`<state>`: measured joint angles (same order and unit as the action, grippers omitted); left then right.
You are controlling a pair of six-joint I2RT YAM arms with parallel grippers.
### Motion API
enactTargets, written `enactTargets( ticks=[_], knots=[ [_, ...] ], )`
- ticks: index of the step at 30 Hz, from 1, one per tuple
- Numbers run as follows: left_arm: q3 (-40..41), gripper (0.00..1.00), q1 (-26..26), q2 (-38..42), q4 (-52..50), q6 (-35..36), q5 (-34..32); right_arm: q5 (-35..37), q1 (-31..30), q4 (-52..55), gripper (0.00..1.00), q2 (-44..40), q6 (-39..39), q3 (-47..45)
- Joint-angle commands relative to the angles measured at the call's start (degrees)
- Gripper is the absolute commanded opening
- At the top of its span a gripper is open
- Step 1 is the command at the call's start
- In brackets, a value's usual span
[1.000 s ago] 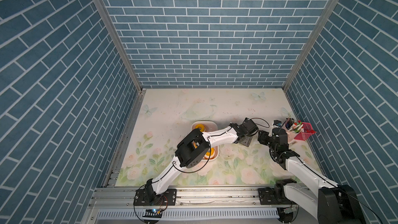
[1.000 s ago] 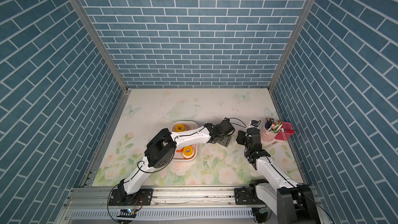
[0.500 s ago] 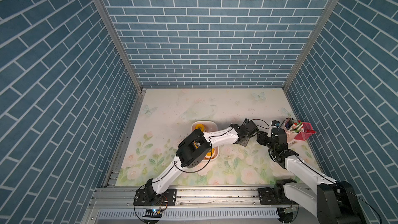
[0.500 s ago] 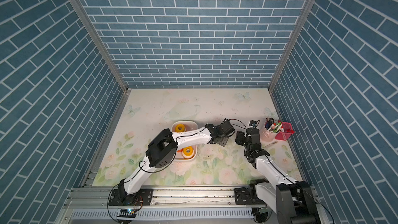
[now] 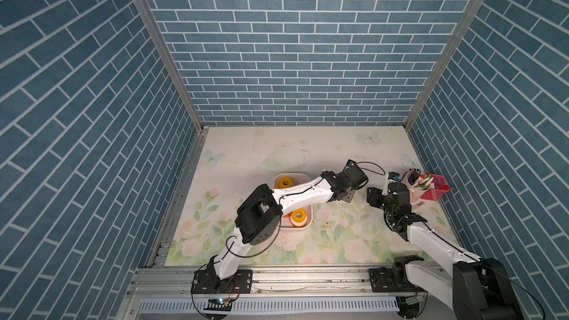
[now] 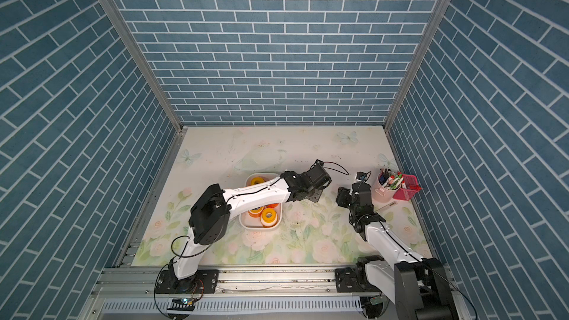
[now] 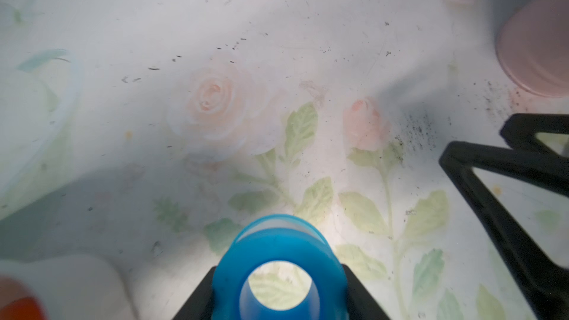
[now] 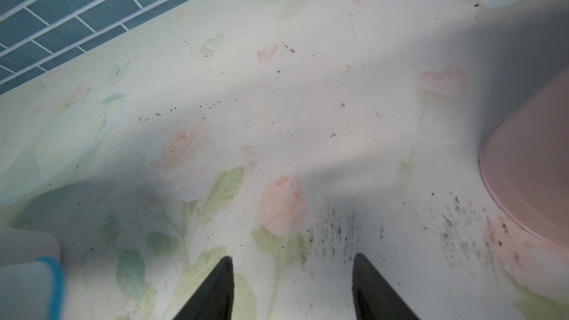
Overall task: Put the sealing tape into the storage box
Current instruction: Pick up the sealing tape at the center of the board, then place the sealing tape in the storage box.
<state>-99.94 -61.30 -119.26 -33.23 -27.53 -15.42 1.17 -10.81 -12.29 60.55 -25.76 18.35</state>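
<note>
One blue tape roll (image 7: 278,247) gripped in L claw (image 7: 280,297), R claw (image 8: 292,272) open.

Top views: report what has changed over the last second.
The left gripper has closed its fingers on the small blue tape roll. The right gripper, open and empty, edged slightly toward it. The orange tape rolls in the white shallow plastic storage box and the pale pink round pen cup stayed put.
</note>
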Motion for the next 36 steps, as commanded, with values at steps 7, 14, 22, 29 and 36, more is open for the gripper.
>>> enactTargets(
  ticks=[7, 14, 22, 29, 36],
  knots=[
    [21.0, 0.55, 2.6, 20.0, -1.7, -2.3, -4.3, -0.8, 0.2, -0.8, 0.62, 0.8, -0.6, 0.9],
    [32.8, 0.55, 7.6, 28.2, 1.5, -2.6, -1.8, -0.9, 0.3, -0.8, 0.61, 1.1, -0.6, 1.0],
    [35.8, 0.55, 9.7, 27.4, 4.5, -1.8, 1.7, -1.1, 0.3, -1.1, 0.61, 1.4, -0.5, 1.1],
    [35.4, 0.55, 10.7, 24.5, 5.6, -1.3, 2.1, -1.4, 0.3, -0.9, 0.61, 1.8, -0.5, 1.2],
    [35.8, 0.55, 11.8, 23.4, 6.9, -1.0, 2.5, -1.5, 0.3, -1.1, 0.61, 2.1, -0.4, 1.3]
  ],
)
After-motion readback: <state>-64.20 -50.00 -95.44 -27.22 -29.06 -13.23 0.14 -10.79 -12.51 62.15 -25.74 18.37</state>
